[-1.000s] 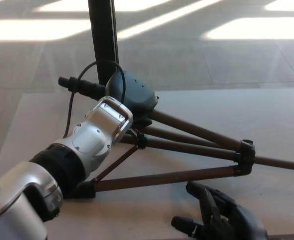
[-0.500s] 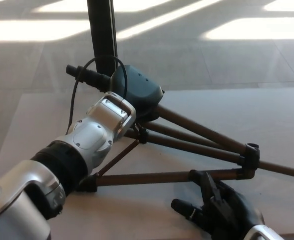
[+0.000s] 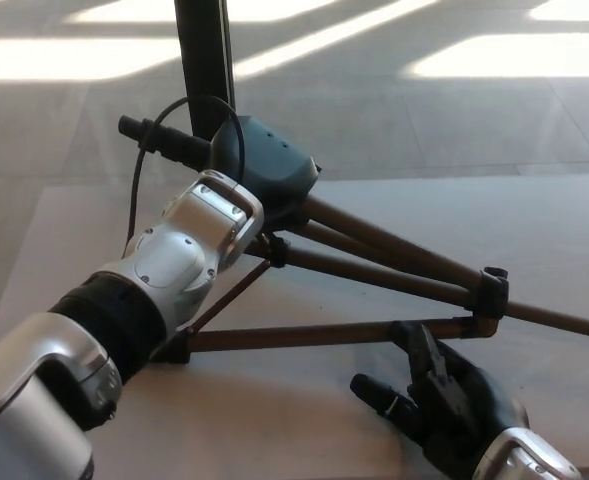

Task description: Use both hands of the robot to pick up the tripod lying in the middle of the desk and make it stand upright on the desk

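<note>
right hand nearest, fingers spread and holding nothing, just under the tripod leg's near end. tripod lies tilted on the desk, long axis running up-left to its head, where the left hand sits, grip unclear. no writing legible.

Tripod matt brown metal legs; desk smooth, pale
</note>
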You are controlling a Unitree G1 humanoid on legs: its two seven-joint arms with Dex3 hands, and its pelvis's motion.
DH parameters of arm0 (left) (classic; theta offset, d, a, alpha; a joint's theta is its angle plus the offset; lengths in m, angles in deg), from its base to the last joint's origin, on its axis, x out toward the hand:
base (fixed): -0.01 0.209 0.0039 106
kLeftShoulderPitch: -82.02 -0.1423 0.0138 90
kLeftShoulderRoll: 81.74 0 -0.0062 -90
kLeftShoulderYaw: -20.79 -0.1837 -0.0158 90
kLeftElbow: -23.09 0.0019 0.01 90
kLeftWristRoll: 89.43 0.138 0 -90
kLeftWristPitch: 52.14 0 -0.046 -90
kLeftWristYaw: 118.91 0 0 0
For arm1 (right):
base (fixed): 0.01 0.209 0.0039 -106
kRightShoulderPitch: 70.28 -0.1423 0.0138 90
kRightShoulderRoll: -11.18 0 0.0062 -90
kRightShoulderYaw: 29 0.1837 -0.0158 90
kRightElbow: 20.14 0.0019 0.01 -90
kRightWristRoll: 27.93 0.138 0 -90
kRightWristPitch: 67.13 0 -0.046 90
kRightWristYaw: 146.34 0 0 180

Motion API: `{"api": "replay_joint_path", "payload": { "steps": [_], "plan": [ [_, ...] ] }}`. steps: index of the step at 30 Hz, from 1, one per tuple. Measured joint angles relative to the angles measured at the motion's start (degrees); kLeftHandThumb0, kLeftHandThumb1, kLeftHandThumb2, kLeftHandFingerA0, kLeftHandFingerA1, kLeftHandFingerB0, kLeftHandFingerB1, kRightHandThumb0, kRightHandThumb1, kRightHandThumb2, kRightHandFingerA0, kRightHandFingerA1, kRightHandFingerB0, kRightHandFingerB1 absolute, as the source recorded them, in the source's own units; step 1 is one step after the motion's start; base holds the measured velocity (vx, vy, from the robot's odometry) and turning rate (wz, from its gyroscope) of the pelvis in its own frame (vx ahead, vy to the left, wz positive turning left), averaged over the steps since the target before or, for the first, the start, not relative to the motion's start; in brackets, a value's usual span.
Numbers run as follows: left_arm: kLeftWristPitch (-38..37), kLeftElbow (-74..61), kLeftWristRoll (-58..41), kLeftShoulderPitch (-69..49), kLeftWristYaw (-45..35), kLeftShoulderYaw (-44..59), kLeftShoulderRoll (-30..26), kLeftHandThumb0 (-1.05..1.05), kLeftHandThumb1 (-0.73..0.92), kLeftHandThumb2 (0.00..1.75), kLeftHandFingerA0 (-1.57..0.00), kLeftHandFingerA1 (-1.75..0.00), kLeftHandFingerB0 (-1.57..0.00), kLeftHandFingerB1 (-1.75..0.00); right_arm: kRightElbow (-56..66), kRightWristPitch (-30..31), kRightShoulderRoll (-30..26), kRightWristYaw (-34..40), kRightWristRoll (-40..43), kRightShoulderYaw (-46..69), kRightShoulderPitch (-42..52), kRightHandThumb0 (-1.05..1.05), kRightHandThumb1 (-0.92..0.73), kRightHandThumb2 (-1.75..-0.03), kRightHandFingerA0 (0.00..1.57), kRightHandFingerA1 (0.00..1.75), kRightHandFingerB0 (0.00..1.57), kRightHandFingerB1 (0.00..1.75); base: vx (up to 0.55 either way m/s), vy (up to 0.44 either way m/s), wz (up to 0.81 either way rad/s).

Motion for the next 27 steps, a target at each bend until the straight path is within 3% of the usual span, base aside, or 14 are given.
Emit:
{"api": "replay_joint_path", "payload": {
  "steps": [2, 3, 4, 5, 8, 10, 12, 13, 15, 16, 21, 22, 25, 27],
  "plan": [
    [0.0, 0.0, 0.0, 0.2, -0.1, 0.0, -0.2, -0.31, 0.67, 0.68, -0.89, -1.63, -0.82, -1.06, 0.0, 0.0, 0.0, 0.3, 0.2, -0.2, 0.0, -0.56, -0.70, -0.60, 0.25, 0.80, 0.29, 0.54, 0.00, 0.000, 0.00],
    [0.0, 0.0, 0.0, 0.6, -0.4, 0.0, -0.4, -0.38, 0.52, 0.97, -1.16, -1.32, -0.85, -1.01, 0.0, 0.0, 0.0, 0.9, 0.7, -0.7, 0.0, -0.55, -0.72, -0.60, 0.23, 0.79, 0.28, 0.51, 0.00, 0.000, 0.00],
    [0.0, 0.0, 0.0, 0.8, -0.6, 0.0, -0.5, -0.38, 0.52, 0.97, -1.16, -1.32, -0.85, -1.01, 0.0, 0.0, 0.0, 1.2, 0.9, -0.9, 0.0, -0.55, -0.72, -0.60, 0.23, 0.79, 0.28, 0.51, 0.00, 0.000, 0.00],
    [0.0, 0.0, 0.1, 0.9, -0.6, 0.0, -0.6, -0.39, 0.81, 0.73, -0.82, -1.55, -0.63, -0.90, 0.0, -0.1, 0.0, 1.5, 1.0, -1.1, 0.0, -0.56, -0.72, -0.60, 0.22, 0.78, 0.27, 0.51, 0.00, 0.000, 0.00],
    [0.0, 0.0, 0.1, 1.8, -1.0, 0.1, -0.9, -0.36, 0.75, 0.71, -0.83, -1.50, -0.65, -0.69, 0.0, -0.3, 0.0, 2.4, 1.5, -1.9, 0.0, -0.57, -0.71, -0.60, 0.22, 0.81, 0.27, 0.54, 0.00, 0.000, 0.00],
    [0.0, 0.1, 0.1, 2.7, -1.3, 0.1, -1.0, -0.36, 0.75, 0.68, -0.86, -1.37, -0.77, -0.86, -0.1, -0.6, 0.0, 3.1, 1.8, -2.4, 0.0, -0.58, -0.72, -0.60, 0.21, 0.82, 0.26, 0.55, 0.00, 0.000, 0.00],
    [-0.1, 0.1, 0.1, 3.5, -1.5, 0.1, -1.2, -0.39, 0.72, 0.69, -0.86, -1.61, -0.82, -1.19, -0.3, -0.9, 0.0, 3.5, 2.1, -2.6, -0.1, -0.58, -0.72, -0.61, 0.21, 0.83, 0.26, 0.56, 0.00, 0.000, 0.00],
    [-0.2, 0.2, 0.1, 4.0, -1.6, 0.1, -1.3, -0.43, 0.51, 0.97, -1.17, -1.33, -0.87, -1.05, -0.4, -1.1, 0.0, 3.9, 2.3, -2.8, -0.1, -0.58, -0.72, -0.61, 0.21, 0.81, 0.27, 0.56, 0.00, 0.000, 0.00],
    [-0.5, 0.3, 0.2, 4.9, -1.7, 0.1, -1.6, -0.40, 0.50, 0.97, -1.16, -1.31, -0.83, -0.97, -0.5, -1.3, 0.0, 4.5, 2.7, -3.0, -0.2, -0.58, -0.72, -0.61, 0.20, 0.80, 0.26, 0.54, 0.00, 0.000, 0.00],
    [-0.7, 0.4, 0.2, 5.3, -1.8, 0.1, -1.7, -0.39, 0.66, 0.66, -0.87, -1.66, -0.82, -1.01, -0.6, -1.5, 0.0, 4.8, 3.0, -3.0, -0.2, -0.59, -0.69, -0.61, 0.18, 0.79, 0.26, 0.54, 0.00, 0.000, 0.00],
    [-1.1, 0.6, 0.3, 7.1, -2.2, 0.1, -1.9, -0.39, 0.65, 0.67, -0.89, -1.63, -0.84, -1.04, -1.1, -2.1, 0.0, 6.1, 3.7, -3.5, -0.3, -0.83, -0.55, -0.89, 0.04, 0.65, 0.04, 0.40, 0.00, 0.000, 0.00],
    [-1.3, 0.7, 0.4, 7.7, -2.3, 0.1, -1.9, -0.38, 0.65, 0.68, -0.90, -1.62, -0.86, -1.00, -1.3, -2.3, 0.0, 6.3, 3.9, -3.6, -0.3, -0.94, -0.55, -0.97, 0.00, 0.24, 0.01, 0.03, 0.00, 0.000, 0.00],
    [-1.7, 0.7, 0.7, 9.2, -2.6, 0.1, -2.0, -0.37, 0.66, 0.69, -0.91, -1.61, -0.87, -1.04, -1.8, -2.8, 0.0, 6.4, 4.4, -3.7, -0.4, -0.97, -0.57, -0.98, 0.00, 0.20, 0.05, 0.00, 0.00, 0.000, 0.00],
    [-2.0, 0.6, 0.9, 9.9, -2.9, 0.1, -2.0, -0.36, 0.65, 0.64, -0.90, -1.60, -0.86, -0.91, -2.7, -3.3, 0.0, 6.5, 4.8, -3.7, -0.8, -0.85, -0.52, -0.98, 0.00, 0.33, 0.00, 0.20, 0.00, 0.000, 0.00]
  ]
}}
